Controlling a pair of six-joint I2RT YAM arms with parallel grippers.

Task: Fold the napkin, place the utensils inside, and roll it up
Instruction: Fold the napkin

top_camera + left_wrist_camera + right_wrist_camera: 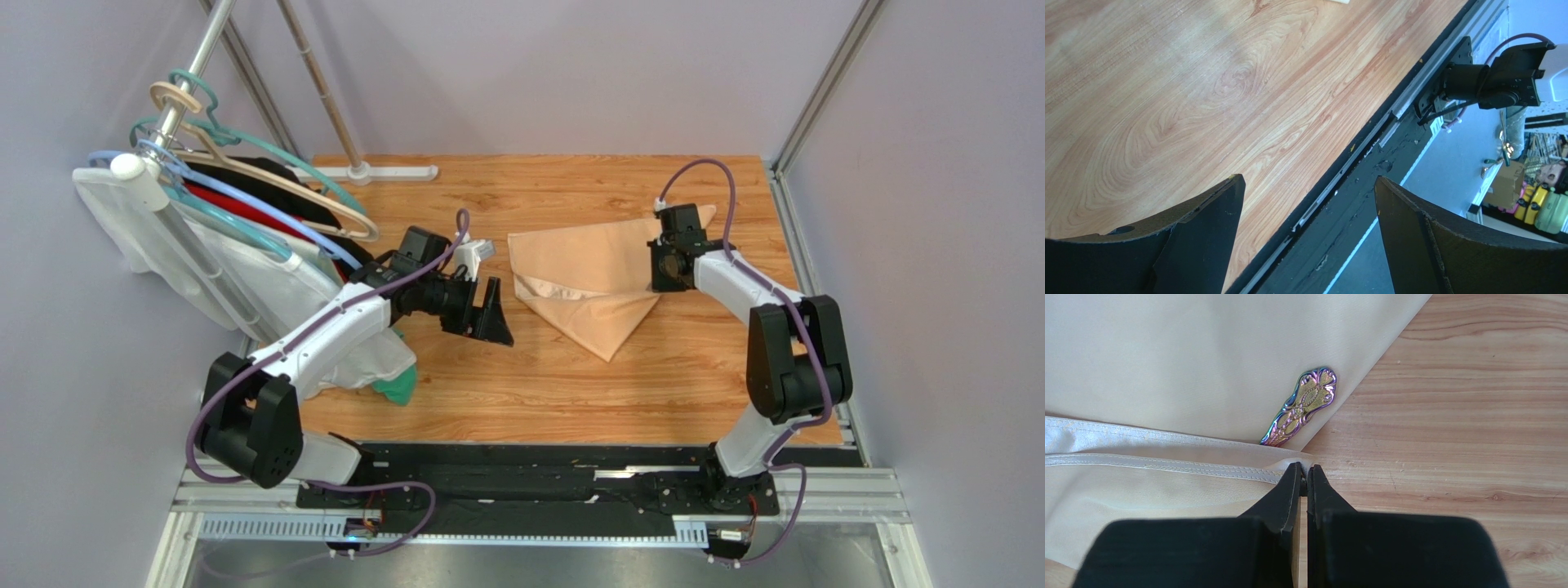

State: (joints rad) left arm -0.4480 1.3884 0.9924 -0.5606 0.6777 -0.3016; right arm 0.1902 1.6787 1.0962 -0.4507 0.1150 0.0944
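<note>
The peach-beige napkin (577, 276) lies folded into a rough triangle on the wooden table, its point toward the near edge. My right gripper (664, 272) is at its right corner, and in the right wrist view that gripper (1303, 470) is shut on the hemmed corner of the napkin (1198, 367). One ornate purple-gold utensil handle (1304, 403) pokes out from under the upper fold; the rest of the utensils are hidden. My left gripper (492, 314) hovers left of the napkin, apart from it. In its own view the left gripper (1309, 180) is open and empty over the table's near edge.
A clothes rack with hangers and white, red and black garments (221, 208) crowds the left side beside the left arm. Its base (374, 172) sits at the back. A green item (395, 390) lies under the left arm. The black rail (552, 472) borders the near edge.
</note>
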